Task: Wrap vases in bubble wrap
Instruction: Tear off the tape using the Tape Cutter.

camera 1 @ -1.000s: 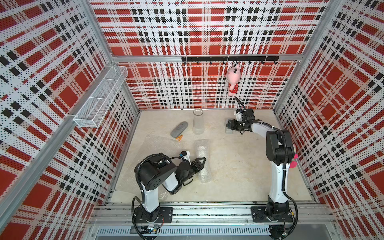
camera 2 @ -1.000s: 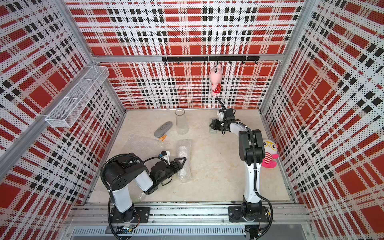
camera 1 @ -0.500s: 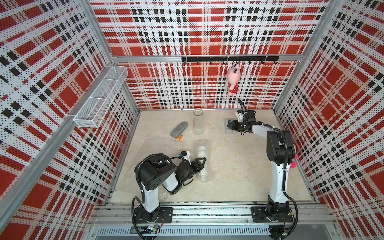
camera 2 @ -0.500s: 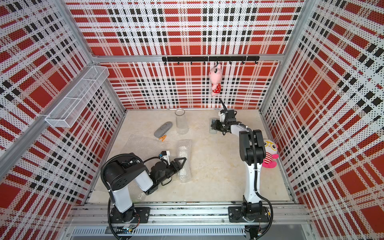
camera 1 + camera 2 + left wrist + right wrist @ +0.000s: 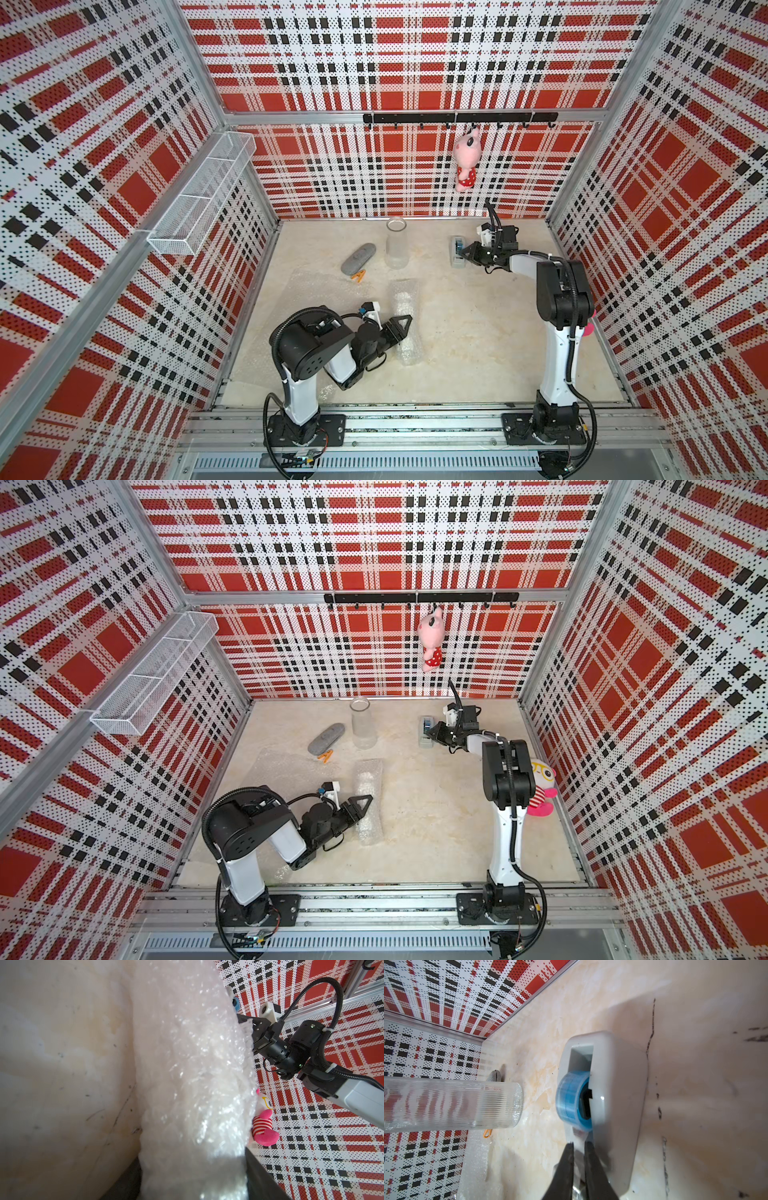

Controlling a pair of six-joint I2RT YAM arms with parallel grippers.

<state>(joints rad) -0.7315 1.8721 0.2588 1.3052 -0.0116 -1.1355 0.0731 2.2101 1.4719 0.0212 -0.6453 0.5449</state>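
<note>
A clear ribbed glass vase point(image 5: 396, 249) point(image 5: 363, 729) point(image 5: 450, 1103) stands upright at the back of the table. A long bundle of bubble wrap point(image 5: 405, 328) point(image 5: 368, 812) point(image 5: 193, 1076) lies near the front, with a whitish vase showing faintly through it. My left gripper point(image 5: 407, 322) point(image 5: 366, 801) point(image 5: 193, 1180) is shut across this bundle. A second bubble wrap sheet point(image 5: 316, 286) point(image 5: 286, 766) lies flat to its left. My right gripper point(image 5: 467, 253) point(image 5: 434, 732) point(image 5: 578, 1145) is at the grey tape dispenser point(image 5: 457, 251) point(image 5: 424, 731) point(image 5: 612, 1105), jaws pinched on the loose tape end.
A grey oblong case point(image 5: 358, 258) point(image 5: 326, 738) and an orange clip point(image 5: 358, 275) point(image 5: 325, 756) lie left of the glass vase. A pink plush point(image 5: 466, 164) hangs on the back rail. Another plush point(image 5: 540, 787) point(image 5: 262, 1124) sits by the right wall. A wire basket point(image 5: 199, 203) juts from the left wall.
The right gripper's jaws have closed at the tape dispenser, onto the tape end. The left arm and the wrapped bundle have not moved.
</note>
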